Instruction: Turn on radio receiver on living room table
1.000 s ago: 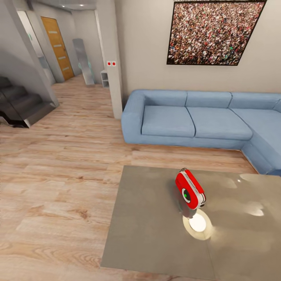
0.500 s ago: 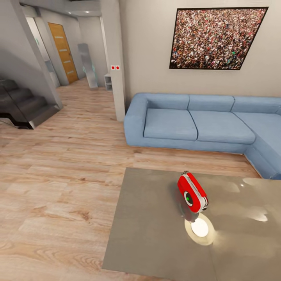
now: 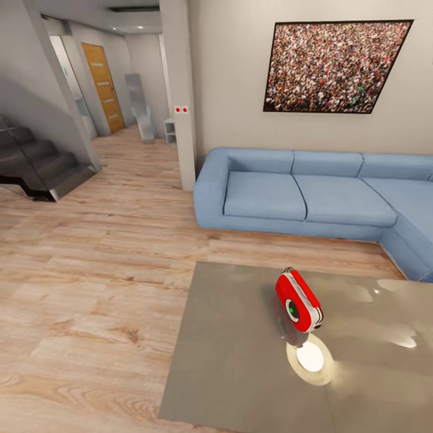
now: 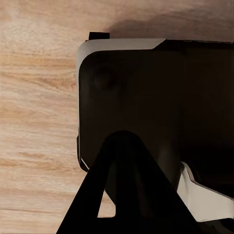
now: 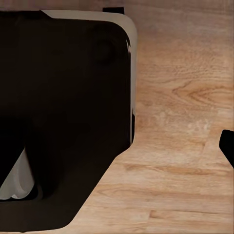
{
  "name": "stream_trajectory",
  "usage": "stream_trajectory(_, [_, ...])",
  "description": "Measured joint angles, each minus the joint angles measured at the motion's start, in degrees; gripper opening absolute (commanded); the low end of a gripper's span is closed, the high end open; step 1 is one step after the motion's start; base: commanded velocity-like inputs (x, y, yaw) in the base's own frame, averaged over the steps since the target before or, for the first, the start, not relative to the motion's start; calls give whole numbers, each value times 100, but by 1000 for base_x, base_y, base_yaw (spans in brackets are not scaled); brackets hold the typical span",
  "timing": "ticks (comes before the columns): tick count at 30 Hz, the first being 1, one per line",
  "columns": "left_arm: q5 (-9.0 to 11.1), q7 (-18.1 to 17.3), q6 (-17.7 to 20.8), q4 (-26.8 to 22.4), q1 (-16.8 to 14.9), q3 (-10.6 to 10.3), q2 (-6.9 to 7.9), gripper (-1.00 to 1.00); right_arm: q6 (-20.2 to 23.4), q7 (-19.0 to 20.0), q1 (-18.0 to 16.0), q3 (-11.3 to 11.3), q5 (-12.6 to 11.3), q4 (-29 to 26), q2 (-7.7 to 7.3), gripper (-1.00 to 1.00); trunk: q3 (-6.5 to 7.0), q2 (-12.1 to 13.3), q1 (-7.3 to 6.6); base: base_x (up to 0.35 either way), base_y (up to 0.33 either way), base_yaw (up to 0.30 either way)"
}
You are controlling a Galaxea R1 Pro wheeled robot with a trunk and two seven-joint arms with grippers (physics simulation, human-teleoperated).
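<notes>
The radio receiver [image 3: 298, 308] stood on the desk [image 3: 228, 349], a little toward the sofa [image 3: 300, 195] from the white-glowing disc [image 3: 310, 358] and just beside it, its base close to the disc's rim. It sat tilted, with the round black dial facing out over the desk toward the camera side and the thin wire handle showing at its top end, on the sofa side.

Judged from its look, the receiver was a small rigid shell, probably light and easy to slide or tip on the glossy top, since it appeared to rest on a narrow edge. A push on the dial or a switch would likely shove it along, so steadying the red body across its two broad faces, clear of the white band, seemed the safer hold; the wire handle looked too thin to pinch reliably.

In both wrist views dark robot body hung over the wood floor [image 3: 90, 288], and the left end effector was shut and the right one open.
</notes>
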Motion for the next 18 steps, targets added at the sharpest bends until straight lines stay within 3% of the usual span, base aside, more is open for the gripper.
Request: stream_trajectory(18, [0,0,0,0,0,-2,0,-100,-50,0,0,1,7,-5,-19,100,7,0,0,0,0,0])
